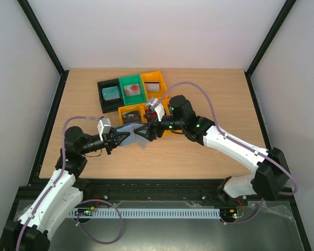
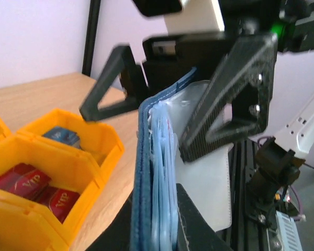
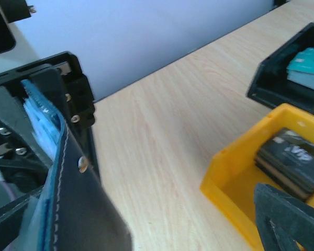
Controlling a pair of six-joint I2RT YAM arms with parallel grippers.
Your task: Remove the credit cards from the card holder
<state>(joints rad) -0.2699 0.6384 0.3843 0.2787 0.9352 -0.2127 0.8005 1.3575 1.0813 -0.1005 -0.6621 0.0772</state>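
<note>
Navy on the outside and stitched along its edge, one card holder [image 2: 142, 178] is held between the two grippers, above the wooden table [image 1: 209, 94] and just in front of the bins. The left gripper [image 1: 126, 136] is closed tight on one end of it. The right gripper [image 2: 138, 130] stands wide, with one black triangular finger on each side of the holder's other end. Whether a finger touches it, I cannot tell.

From the top I count six bins of hard plastic: one black bin [image 1: 102, 99], one green bin [image 1: 141, 97] and four orange bins [image 1: 161, 83]. The third orange one is half covered by the right arm. Flat credit cards [image 1: 129, 114] lie in them: one teal card [image 1: 111, 93] in the black bin, one pale card with red marks [image 1: 131, 90] in the green bin, and dark ones in the near orange bin.

The left wrist view shows what the top view does not: thin pale blue layers [image 2: 159, 178] and a clear plastic pocket [image 2: 209, 178] inside the holder. If these layers are cards, I cannot say. It shows also two glossy red VIP cards [image 2: 39, 188] in one orange bin. Only the right wrist view shows a small round metal stud [image 3: 82, 163] on the dark outer skin of the holder, and a stack of dark cards [image 3: 293, 159] close up.
</note>
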